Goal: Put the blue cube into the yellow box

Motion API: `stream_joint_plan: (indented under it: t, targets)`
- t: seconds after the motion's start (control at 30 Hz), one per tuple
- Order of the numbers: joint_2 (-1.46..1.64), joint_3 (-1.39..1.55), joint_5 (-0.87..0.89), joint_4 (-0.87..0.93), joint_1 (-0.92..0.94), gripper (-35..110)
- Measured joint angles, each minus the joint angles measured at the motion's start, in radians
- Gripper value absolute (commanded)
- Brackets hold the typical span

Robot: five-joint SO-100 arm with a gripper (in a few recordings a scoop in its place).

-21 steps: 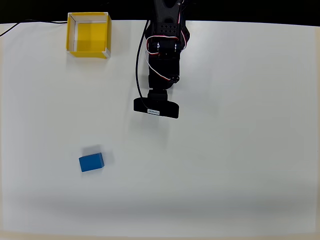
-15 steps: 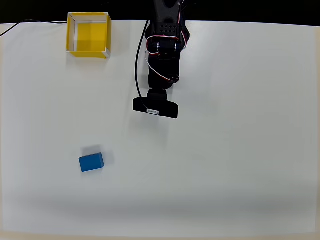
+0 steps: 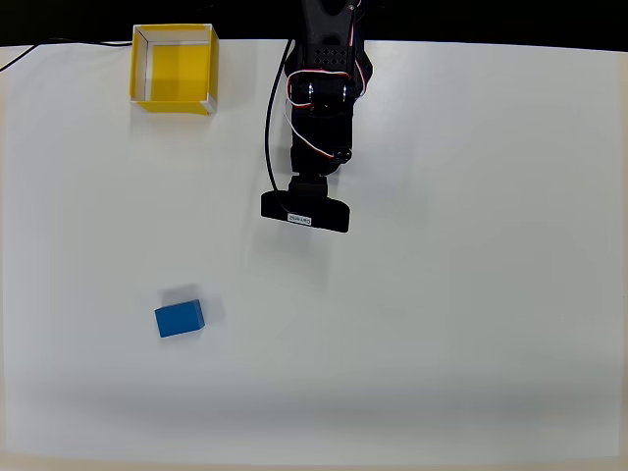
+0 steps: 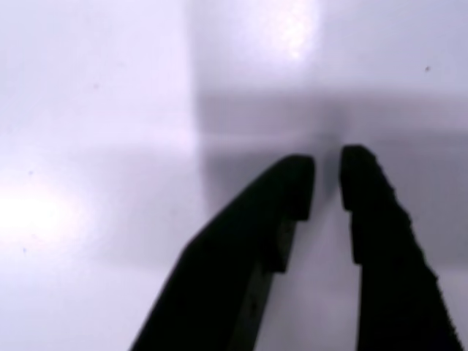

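The arm (image 3: pixel 319 108) is black, with red-and-white wires and one black cable (image 3: pixel 270 128) along its side. A small white label (image 3: pixel 300 219) sits on the wide black camera bar. The hand (image 4: pixel 325 183) has two dark, tapered fingers.

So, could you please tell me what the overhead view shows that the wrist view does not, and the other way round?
The overhead view gives the layout: the blue cube lying alone at lower left, the yellow box at the table's far left edge, and the black arm reaching in from the top centre, well apart from both. The wrist view gives the gripper close up: its two dark fingers stand a narrow gap apart with nothing between them. Both share the bare white table.
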Motion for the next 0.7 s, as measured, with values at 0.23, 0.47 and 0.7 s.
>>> stream_joint_plan:
  t: [0.23, 0.47, 0.7]
  targets:
    - [-0.005, -0.002, 0.028, -0.063, 0.000, 13]
    - [-0.255, -0.069, 0.120, -0.331, 0.100, 27]
    - [-0.680, -0.371, 0.253, -0.515, 0.238, 46]
